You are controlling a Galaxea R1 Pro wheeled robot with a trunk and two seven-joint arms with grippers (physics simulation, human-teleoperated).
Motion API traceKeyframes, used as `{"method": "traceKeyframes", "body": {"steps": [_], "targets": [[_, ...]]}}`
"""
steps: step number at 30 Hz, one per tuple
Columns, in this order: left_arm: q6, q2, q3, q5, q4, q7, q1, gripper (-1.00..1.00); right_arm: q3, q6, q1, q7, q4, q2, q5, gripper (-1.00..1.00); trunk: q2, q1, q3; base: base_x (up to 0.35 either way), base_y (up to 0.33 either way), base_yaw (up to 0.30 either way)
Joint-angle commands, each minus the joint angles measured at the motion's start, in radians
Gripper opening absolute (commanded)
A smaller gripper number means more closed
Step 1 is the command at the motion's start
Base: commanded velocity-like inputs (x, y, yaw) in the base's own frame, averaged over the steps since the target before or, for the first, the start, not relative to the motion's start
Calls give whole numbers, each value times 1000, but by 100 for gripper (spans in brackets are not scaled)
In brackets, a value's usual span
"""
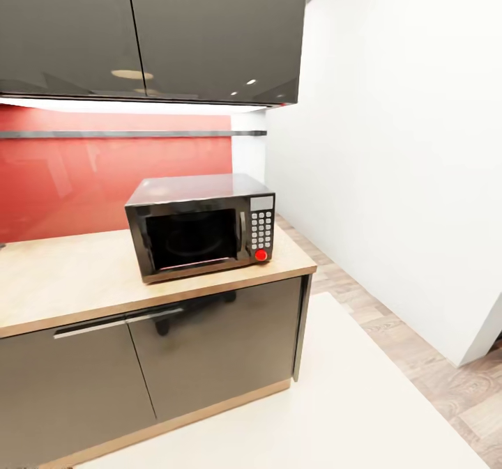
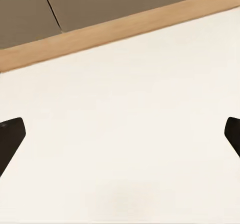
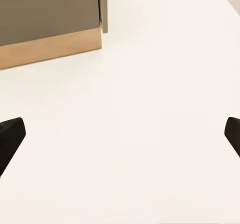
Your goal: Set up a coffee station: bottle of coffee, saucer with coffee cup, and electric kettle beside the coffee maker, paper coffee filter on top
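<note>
- both sets of fingers, left and right, are spread wide over the floor, nothing held.
- the microwave on the counter could be clipped if the turn is cut tight.

One microwave stands on one surface. Two base cabinet doors sit below it, two wall cabinet doors above, and one thin shelf crosses the red backsplash.

Black microwave under glossy wall cabinets, before red backsplash.
</note>
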Motion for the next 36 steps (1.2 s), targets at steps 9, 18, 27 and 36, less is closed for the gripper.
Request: {"method": "traceKeyframes", "body": {"steps": [9,18,27,36], "targets": [[-5,-1,3,3,3,0,14,100,-1,-5,-1,-1,-4,1,-1,100,-1,0,-11,0,0,166],[-4,6,6,1,4,12,17,100,1,-5,-1,-1,5,-1,1,100,-1,0,-22,0,0,181],[-5,8,7,14,4,12,18,100,1,-5,-1,-2,19,-2,2,100,-1,0,-33,0,0,183],[-11,9,7,18,4,11,16,100,2,-5,-1,-1,24,-2,3,100,13,-8,-38,0,0,182]]}}
